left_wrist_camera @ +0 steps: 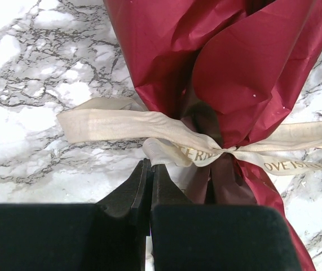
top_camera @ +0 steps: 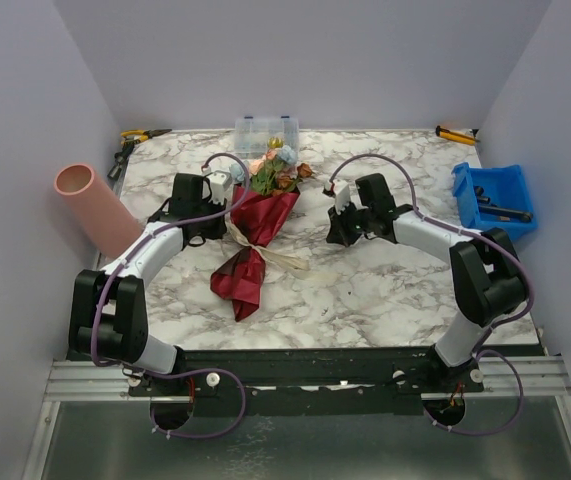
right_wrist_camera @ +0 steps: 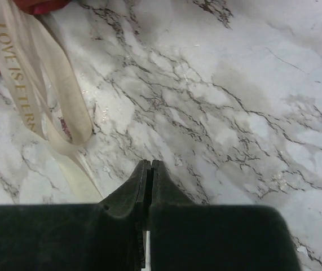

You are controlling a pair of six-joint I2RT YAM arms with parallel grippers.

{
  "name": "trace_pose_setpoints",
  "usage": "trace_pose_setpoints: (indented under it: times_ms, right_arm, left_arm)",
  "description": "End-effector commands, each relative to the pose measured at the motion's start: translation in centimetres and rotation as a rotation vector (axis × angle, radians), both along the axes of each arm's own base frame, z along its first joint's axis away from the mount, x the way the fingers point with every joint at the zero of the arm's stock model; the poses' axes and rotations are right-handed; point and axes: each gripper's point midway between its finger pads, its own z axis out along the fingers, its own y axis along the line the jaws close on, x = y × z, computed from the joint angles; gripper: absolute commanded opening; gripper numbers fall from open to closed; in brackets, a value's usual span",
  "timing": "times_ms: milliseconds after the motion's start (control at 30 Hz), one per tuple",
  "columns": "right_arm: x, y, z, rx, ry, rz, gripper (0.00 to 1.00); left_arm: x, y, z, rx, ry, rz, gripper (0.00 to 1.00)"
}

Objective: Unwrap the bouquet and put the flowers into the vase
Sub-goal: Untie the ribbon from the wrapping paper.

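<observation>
Table (top_camera: 385,285): marbled top.
Bouquet (top_camera: 261,222): lies mid-table, maroon wrap on, flowers (top_camera: 275,165) toward the far edge.
Vase (top_camera: 95,205): pink tube, upright at the table's left edge, well apart from the bouquet.
Left gripper (left_wrist_camera: 150,165): closed, holding a loop of the tied ribbon (left_wrist_camera: 110,124).
Right gripper (right_wrist_camera: 149,164): closed, empty, over bare marble near a ribbon tail.

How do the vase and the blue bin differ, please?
The vase is a tall pink tube at the table's left edge; the bin is a blue box at its right edge. The vase looks empty; the bin holds dark items. Both stand apart from the bouquet.
</observation>
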Motion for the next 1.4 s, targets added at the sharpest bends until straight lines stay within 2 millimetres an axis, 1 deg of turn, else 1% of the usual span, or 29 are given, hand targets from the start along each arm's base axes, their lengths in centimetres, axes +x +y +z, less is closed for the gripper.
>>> trace_pose_setpoints:
  times_ms: [0, 33, 67, 133, 167, 200, 233, 300, 333, 400, 467, 533, 600, 667, 800, 900, 1033, 1133, 1267, 1300, 1367]
  right_arm:
    - [-1.9, 0.8, 1.1, 0.055, 0.019, 0.099, 0.00]
    - [-2.5, 1.4, 1.3, 0.085, 0.051, 0.132, 0.03]
    - [-3.0, 1.7, 1.3, 0.098, 0.080, 0.149, 0.12]
    - [-3.7, 2.2, 1.2, 0.124, 0.121, 0.176, 0.33]
    - [-4.0, 2.4, 1.1, 0.136, 0.136, 0.188, 0.41]
    - [-4.4, 2.7, 1.1, 0.141, 0.148, 0.203, 0.47]
    - [-4.9, 3.0, 1.2, 0.147, 0.161, 0.225, 0.50]
    - [-5.6, 3.5, 1.6, 0.159, 0.166, 0.267, 0.49]
    - [-6.1, 3.7, 1.9, 0.167, 0.164, 0.285, 0.47]
    - [-6.9, 4.3, 2.3, 0.176, 0.156, 0.318, 0.46]
    - [-7.3, 5.0, 2.0, 0.151, 0.148, 0.334, 0.45]
    - [-7.6, 5.5, 1.2, 0.118, 0.167, 0.341, 0.45]
    - [-7.5, 5.9, 0.0, 0.090, 0.194, 0.344, 0.44]
    - [-7.5, 6.3, -0.9, 0.065, 0.204, 0.345, 0.46]
    - [-7.8, 7.3, -1.7, 0.030, 0.190, 0.363, 0.47]
    - [-7.3, 7.6, -2.3, 0.000, 0.176, 0.349, 0.47]
    - [-6.4, 7.6, -3.4, -0.029, 0.176, 0.325, 0.50]
    - [-6.7, 8.2, -3.4, -0.009, 0.201, 0.340, 0.53]
    - [-7.1, 9.2, -3.6, -0.008, 0.204, 0.366, 0.52]
    - [-7.3, 9.5, -3.5, -0.005, 0.204, 0.378, 0.51]
    - [-7.7, 10.1, -3.4, 0.001, 0.207, 0.399, 0.46]
  left_arm:
    - [-0.5, -0.9, 0.4, -0.050, -0.010, -0.041, 0.00]
    - [-0.5, -1.0, 0.3, -0.055, -0.005, -0.045, 0.00]
    - [-0.5, -1.2, 0.2, -0.061, -0.001, -0.050, 0.00]
    - [-0.6, -1.3, 0.0, -0.068, 0.008, -0.054, 0.00]
    - [-0.5, -1.4, 0.0, -0.070, 0.010, -0.056, 0.00]
    - [-0.5, -1.4, -0.1, -0.073, 0.013, -0.057, 0.00]
    - [-0.5, -1.5, -0.1, -0.074, 0.014, -0.058, 0.00]
    - [-0.6, -1.6, -0.2, -0.076, 0.019, -0.059, 0.00]
    - [-0.6, -1.5, -0.2, -0.077, 0.019, -0.059, 0.00]
    - [-0.6, -1.6, -0.1, -0.083, 0.019, -0.060, 0.00]
    - [-0.6, -1.7, 0.0, -0.087, 0.018, -0.063, 0.00]
    - [-0.6, -1.8, 0.0, -0.090, 0.018, -0.062, 0.00]
    - [-0.6, -1.8, 0.1, -0.092, 0.018, -0.065, 0.00]
    - [-0.6, -1.8, 0.2, -0.093, 0.014, -0.066, 0.00]
    - [-0.6, -1.9, 0.2, -0.095, 0.015, -0.067, 0.00]
    - [-0.6, -2.0, 0.2, -0.100, 0.020, -0.067, 0.00]
    - [-0.6, -2.0, 0.1, -0.103, 0.023, -0.069, 0.00]
    - [-0.6, -2.1, 0.0, -0.105, 0.027, -0.070, 0.00]
    - [-0.5, -2.2, -0.1, -0.109, 0.033, -0.070, 0.00]
    - [-0.5, -2.2, -0.1, -0.109, 0.032, -0.072, 0.00]
    - [-0.5, -2.2, -0.1, -0.110, 0.032, -0.073, 0.00]
